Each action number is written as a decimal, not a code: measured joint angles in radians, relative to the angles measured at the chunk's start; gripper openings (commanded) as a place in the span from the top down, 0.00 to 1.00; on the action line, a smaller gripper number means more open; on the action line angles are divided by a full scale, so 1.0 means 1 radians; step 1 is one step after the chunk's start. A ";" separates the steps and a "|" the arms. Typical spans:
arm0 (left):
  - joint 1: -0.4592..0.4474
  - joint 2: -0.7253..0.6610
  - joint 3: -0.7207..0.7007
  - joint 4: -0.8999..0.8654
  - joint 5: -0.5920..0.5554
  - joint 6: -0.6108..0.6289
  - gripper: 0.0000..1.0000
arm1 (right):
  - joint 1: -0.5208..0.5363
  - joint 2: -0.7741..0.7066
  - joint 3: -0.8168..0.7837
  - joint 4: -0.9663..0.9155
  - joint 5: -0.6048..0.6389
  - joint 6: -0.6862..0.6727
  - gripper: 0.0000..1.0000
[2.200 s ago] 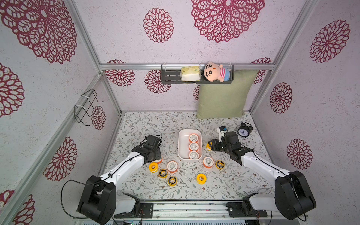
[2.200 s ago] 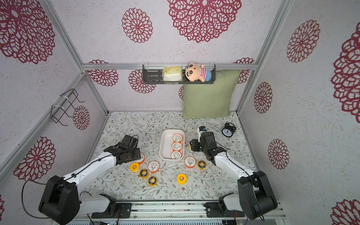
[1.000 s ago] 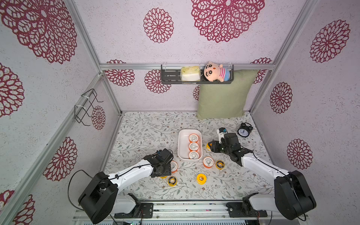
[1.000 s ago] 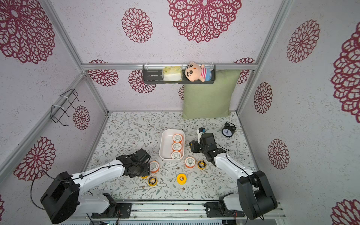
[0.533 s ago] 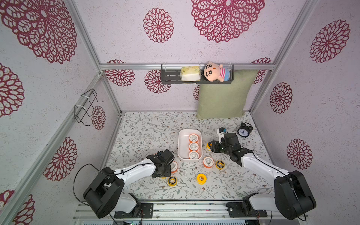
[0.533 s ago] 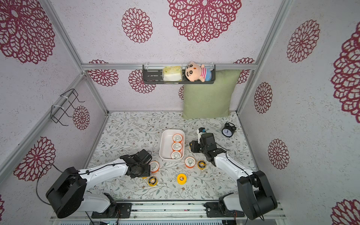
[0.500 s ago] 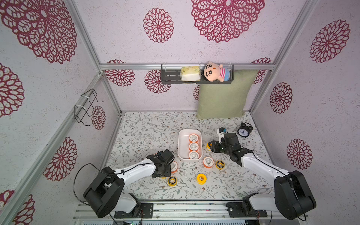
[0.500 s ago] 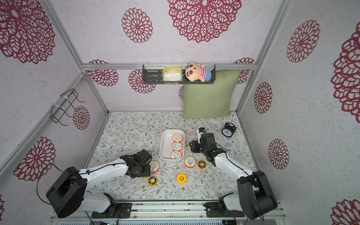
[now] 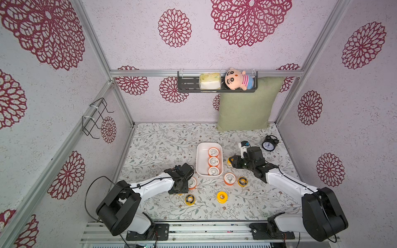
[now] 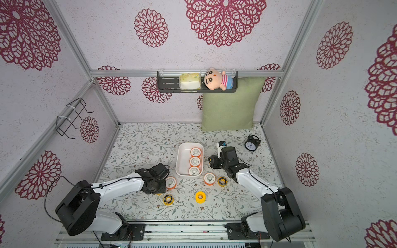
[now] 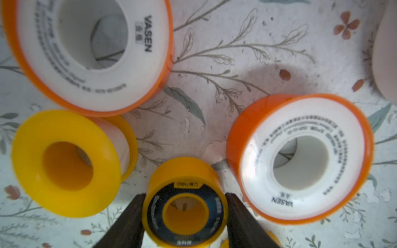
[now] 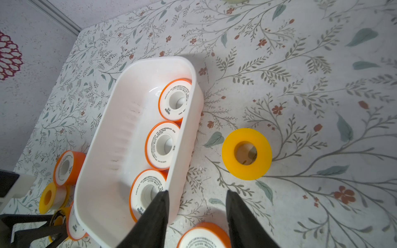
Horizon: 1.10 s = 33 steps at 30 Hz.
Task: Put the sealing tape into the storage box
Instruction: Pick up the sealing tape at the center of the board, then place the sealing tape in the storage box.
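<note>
Yellow plastic marks the plain spool (image 11: 64, 165) at the left of the left wrist frame. It lies just beside the one in hand, the black-faced yellow spool (image 11: 184, 206) at lower centre, which is flat on the bench (image 11: 247, 53). The left fingers (image 11: 124, 225) press on its two sides. The hold looks made, though I cannot tell how firm it is. At the right an orange spool (image 11: 300, 158) lies just beside the other finger. With neighbours so near on both sides, the lift should go straight up before any sideways travel, or a finger may drag one along.

In a top view the storage box (image 9: 200, 158) stands right of that arm, at the frame's centre. Three orange spools (image 9: 213, 161) sit in a row along its right wall, and its left half is bare. That bare strip is the sensible target: come in over the left rim, lower close to the floor, then let go so the spool lands flat.

Further right, the right fingers (image 12: 154, 221) stand parted with nothing between them. They hang above the bench between the box wall and another plain yellow spool (image 12: 247, 153), and had better hold off from the box meanwhile.
</note>
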 measured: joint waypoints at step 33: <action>0.196 0.480 0.929 -0.076 0.127 0.384 0.44 | 0.042 0.389 0.323 -0.022 -0.016 0.013 0.69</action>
